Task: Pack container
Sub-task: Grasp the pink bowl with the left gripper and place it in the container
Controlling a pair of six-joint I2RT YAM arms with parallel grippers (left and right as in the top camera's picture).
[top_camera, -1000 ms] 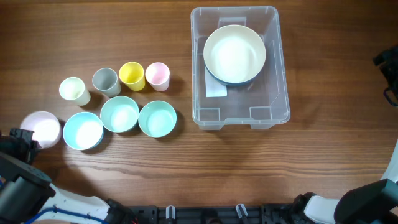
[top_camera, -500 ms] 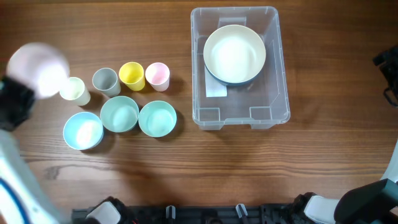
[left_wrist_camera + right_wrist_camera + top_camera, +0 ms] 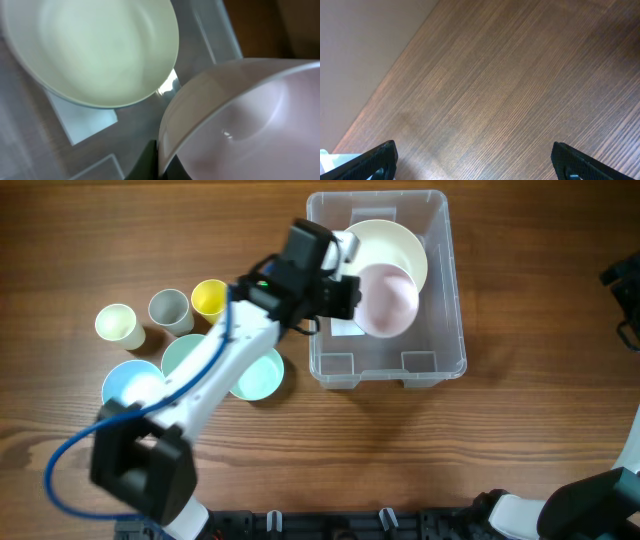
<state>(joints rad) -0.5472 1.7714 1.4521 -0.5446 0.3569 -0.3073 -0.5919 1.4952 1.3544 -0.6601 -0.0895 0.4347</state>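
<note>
Right gripper (image 3: 476, 162): I see its two fingertips spread wide at the lower corners of the right wrist view, nothing between them, bare wooden table (image 3: 400, 450) beneath.
Left arm (image 3: 215, 365): it reaches from my near-left corner slantwise up to the container's left wall.
Bowls on the table: a light blue bowl (image 3: 122, 385) and two teal bowls (image 3: 178, 355) (image 3: 260, 378) sit left of the container, level with its near end. The arm crosses over the teal pair.
Cups: a cream cup (image 3: 118, 325), a grey cup (image 3: 169, 310) and a yellow cup (image 3: 208, 297) stand upright in a row, left of the container and about level with its middle.
Container (image 3: 455, 280): it rests flat on the table, right of centre, mouth up. Its long axis runs straight away from me, one short wall nearest. A white label (image 3: 82, 122) shows on its floor.
Left gripper (image 3: 345, 295): it is over the container's left wall, clamped on the rim of the pink bowl (image 3: 388, 300).
Pink bowl: tilted, held inside the container's outline near its middle. Its far edge overlaps the cream bowl from above; I cannot tell whether they touch.
Cream bowl (image 3: 385, 250): it lies mouth up in the container's far half.
</note>
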